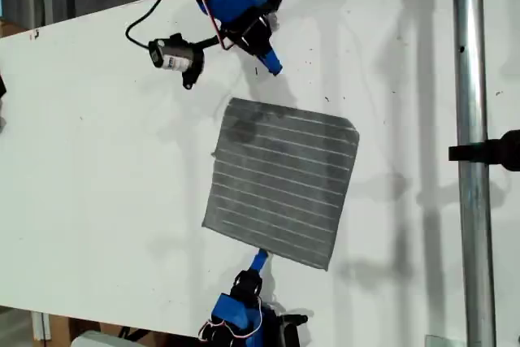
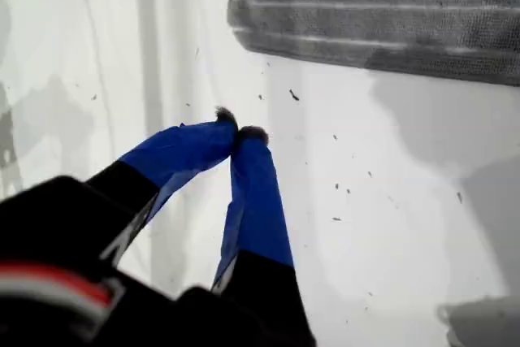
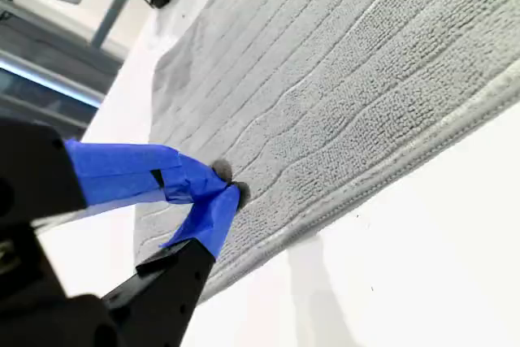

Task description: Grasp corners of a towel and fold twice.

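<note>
1. Two grippers are at opposite edges of the towel point(image 1: 281, 183), which lies flat and unfolded on the white table point(image 1: 97, 160), a little toward the exterior view's right of centre.
2. My first gripper point(image 2: 238, 132) hangs over bare table just off one towel edge, its blue-taped jaws pressed together on nothing. In the exterior view it is the arm at the top point(image 1: 272, 62), near the towel's upper-left corner point(image 1: 234, 103) but clear of it.
3. My second gripper point(image 3: 226, 183) sits over the opposite edge, tips together above the striped pile just inside the hem. I cannot tell whether any cloth is pinched between them; it reads as closed and hovering just above the fabric.
4. All four corners look flat and free, so I judge no fold has begun.
5. Facing each other across the cloth probably lets each arm take a corner on its own side and carry it over together.
6. A small camera module point(image 1: 175, 55) on a black cable is mounted on the upper arm, away from the cloth.
</note>
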Tool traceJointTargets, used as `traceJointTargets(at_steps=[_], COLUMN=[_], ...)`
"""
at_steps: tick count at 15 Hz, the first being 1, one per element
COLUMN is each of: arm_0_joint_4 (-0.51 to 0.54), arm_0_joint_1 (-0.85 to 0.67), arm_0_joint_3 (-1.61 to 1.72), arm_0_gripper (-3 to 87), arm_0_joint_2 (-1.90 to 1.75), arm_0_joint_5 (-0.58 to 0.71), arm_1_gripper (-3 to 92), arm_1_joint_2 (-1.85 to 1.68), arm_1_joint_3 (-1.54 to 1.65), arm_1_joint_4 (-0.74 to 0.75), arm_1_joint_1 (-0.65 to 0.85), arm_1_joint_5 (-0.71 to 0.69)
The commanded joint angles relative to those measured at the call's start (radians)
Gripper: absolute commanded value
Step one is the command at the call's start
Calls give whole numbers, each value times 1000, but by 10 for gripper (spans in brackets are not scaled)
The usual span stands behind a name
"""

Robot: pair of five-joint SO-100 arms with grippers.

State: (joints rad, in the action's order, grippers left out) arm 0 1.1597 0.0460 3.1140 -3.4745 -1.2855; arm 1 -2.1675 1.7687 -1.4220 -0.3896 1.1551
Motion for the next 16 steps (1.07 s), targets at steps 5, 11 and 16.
traceJointTargets(at_steps=[5,11,16], arm_0_joint_4=[0,-11,5], arm_0_joint_1=[-11,-15,6], arm_0_joint_3=[-12,-18,-20], arm_0_gripper=[-28,-28,-28], arm_0_joint_2=[0,0,0], arm_0_joint_5=[-48,-52,-75], arm_1_gripper=[-2,392,382], arm_1_joint_2=[693,873,1138], arm_1_joint_3=[-709,-712,-756], arm_1_joint_4=[-52,-41,28], arm_1_joint_1=[-25,-44,-98], arm_1_joint_5=[91,55,71])
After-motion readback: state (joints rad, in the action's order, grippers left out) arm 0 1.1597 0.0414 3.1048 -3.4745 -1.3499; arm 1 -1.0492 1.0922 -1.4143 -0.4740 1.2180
